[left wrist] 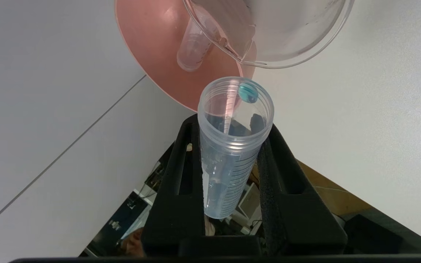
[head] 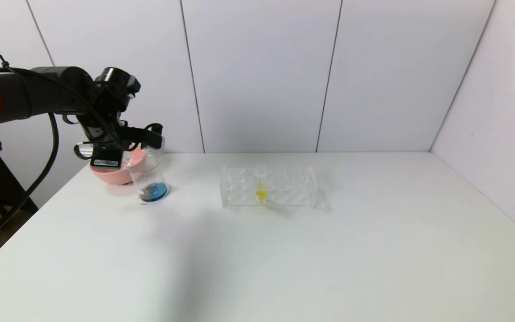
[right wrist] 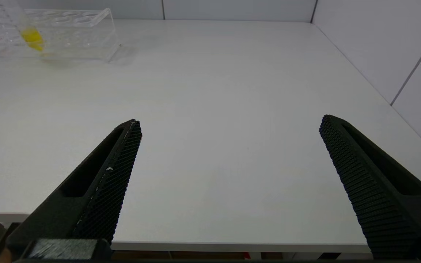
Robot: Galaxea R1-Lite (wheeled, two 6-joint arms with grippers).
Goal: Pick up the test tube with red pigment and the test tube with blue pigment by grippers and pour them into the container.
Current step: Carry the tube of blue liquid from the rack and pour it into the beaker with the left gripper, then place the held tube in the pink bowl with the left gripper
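Observation:
My left gripper [head: 152, 135] is shut on the test tube with blue pigment [left wrist: 228, 164], a clear graduated tube. It is tipped with its mouth toward the container's rim. The tube looks nearly empty, with one blue drop [left wrist: 247, 93] at its lip. The container [head: 148, 174], a clear glass beaker, stands just below the gripper with blue liquid [head: 154, 191] in its bottom; its rim also shows in the left wrist view [left wrist: 305, 54]. No tube with red liquid is in view. My right gripper [right wrist: 230, 121] is open and empty above the table's near edge.
A pink bowl [head: 112, 174] stands behind the beaker, touching it; an empty clear tube [left wrist: 194, 51] lies inside it. A clear plastic rack [head: 284, 185] at mid-table holds a tube with yellow liquid [head: 261, 183]. The rack also shows in the right wrist view [right wrist: 68, 33].

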